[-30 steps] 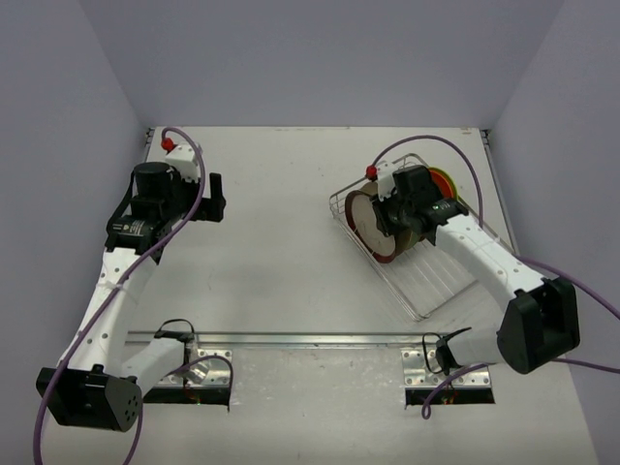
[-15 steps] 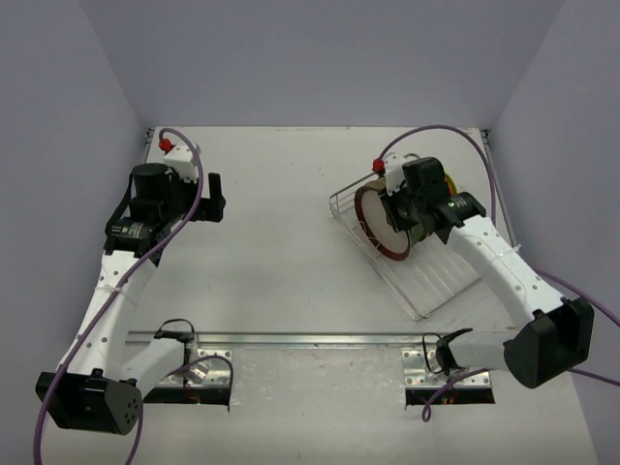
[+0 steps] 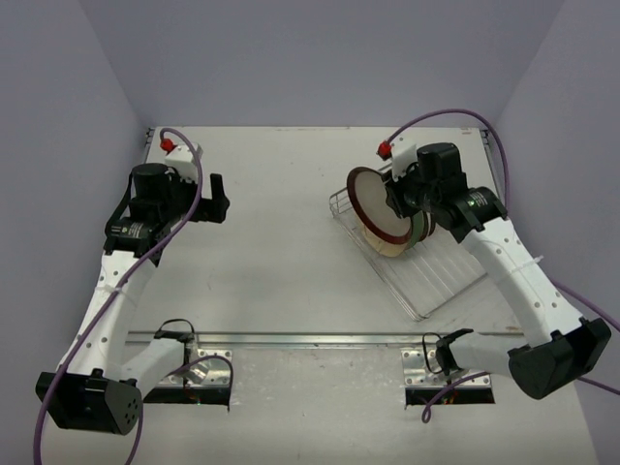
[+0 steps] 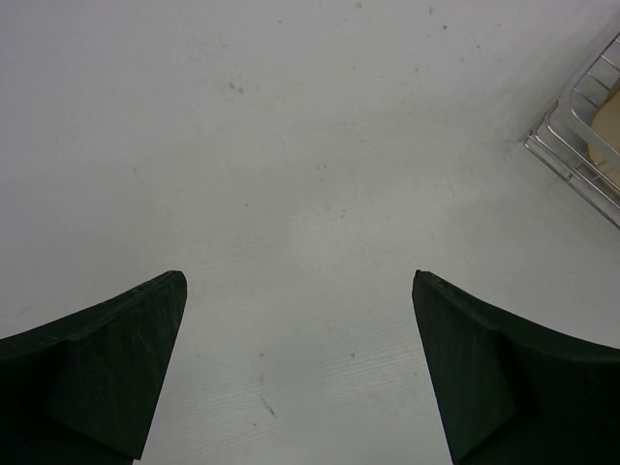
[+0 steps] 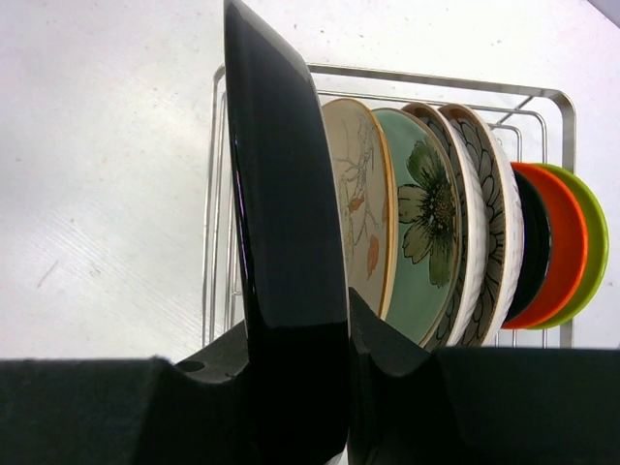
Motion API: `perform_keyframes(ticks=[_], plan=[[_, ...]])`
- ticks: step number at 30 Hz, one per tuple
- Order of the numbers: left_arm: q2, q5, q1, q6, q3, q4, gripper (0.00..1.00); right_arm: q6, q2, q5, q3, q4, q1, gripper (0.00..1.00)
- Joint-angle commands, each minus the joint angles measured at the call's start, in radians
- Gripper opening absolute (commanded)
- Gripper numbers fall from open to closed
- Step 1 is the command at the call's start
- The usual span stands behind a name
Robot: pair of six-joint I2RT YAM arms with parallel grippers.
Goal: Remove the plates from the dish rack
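My right gripper (image 3: 401,198) is shut on the rim of a red-rimmed beige plate (image 3: 377,209), held upright and raised over the far end of the silver wire dish rack (image 3: 432,283). In the right wrist view the held plate (image 5: 283,184) shows its dark glossy back between my jaws (image 5: 295,341). Behind it, still standing in the rack (image 5: 438,82), are a patterned cream plate (image 5: 359,199), a pale green one (image 5: 422,228), a black-patterned white one (image 5: 487,218), then black, orange (image 5: 556,237) and lime green (image 5: 592,232) plates. My left gripper (image 3: 215,197) is open and empty over bare table (image 4: 298,283).
A corner of the rack (image 4: 579,145) shows at the right edge of the left wrist view. Grey walls close the table on three sides. A metal rail (image 3: 310,338) runs along the near edge between the arm bases.
My right gripper has lifted the red-rimmed plate up out of the rack's slots. The left arm has not moved.
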Motion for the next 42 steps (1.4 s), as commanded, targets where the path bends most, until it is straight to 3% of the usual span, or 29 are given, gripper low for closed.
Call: perform_keyframes(ticks=[1,7,13,19,28,34,38,40,42], plan=[[-0.024,0.175,0.012,-0.014,0.035,0.051,1.00,0.032,-0.050,-0.133,0.115,0.098,0.002,0.00],[-0.062,0.560,0.012,0.007,0.029,0.128,1.00,0.085,-0.024,-0.366,0.156,0.079,0.002,0.00],[0.082,0.858,-0.004,-0.051,0.107,0.110,0.92,0.177,0.050,-0.696,0.192,0.075,0.002,0.00],[0.160,0.857,-0.108,-0.085,0.145,0.128,0.90,0.304,0.131,-0.919,0.190,0.169,0.004,0.00],[0.248,0.969,-0.183,-0.151,0.113,0.200,0.77,0.436,0.220,-1.067,0.184,0.288,0.004,0.00],[0.275,1.041,-0.184,-0.240,0.067,0.300,0.57,0.528,0.258,-1.134,0.168,0.384,0.005,0.00],[0.291,1.110,-0.182,-0.327,0.048,0.383,0.24,0.558,0.281,-1.142,0.170,0.408,0.004,0.00],[0.293,1.134,-0.173,-0.351,0.047,0.407,0.00,0.556,0.280,-1.128,0.167,0.405,0.005,0.01],[0.292,1.163,-0.153,-0.400,0.038,0.443,0.00,0.551,0.277,-1.092,0.159,0.393,0.004,0.09]])
